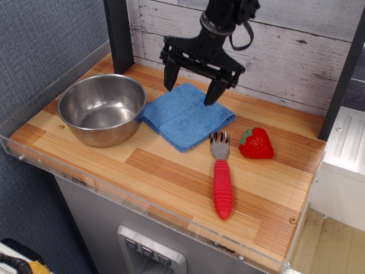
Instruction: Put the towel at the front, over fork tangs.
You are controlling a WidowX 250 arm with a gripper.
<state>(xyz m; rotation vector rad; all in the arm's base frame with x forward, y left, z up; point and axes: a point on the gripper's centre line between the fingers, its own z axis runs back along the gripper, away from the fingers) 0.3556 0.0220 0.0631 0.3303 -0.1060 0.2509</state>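
Observation:
The folded blue towel (pixel 186 117) lies flat on the wooden counter, between the steel bowl and the fork. The fork tangs (pixel 219 145) are grey metal, just right of the towel's front corner, with the ribbed red handle (pixel 222 190) pointing toward the front edge. My gripper (pixel 191 89) hangs over the towel's back part with its two black fingers spread wide apart and nothing between them. I cannot tell how high the fingertips are over the cloth, or if they touch it.
A steel bowl (pixel 102 108) stands at the left, touching the towel's left corner. A red toy strawberry (pixel 256 143) sits right of the fork. A clear plastic rim (pixel 142 191) runs along the counter's front. A black post (pixel 118 34) and the plank wall stand behind.

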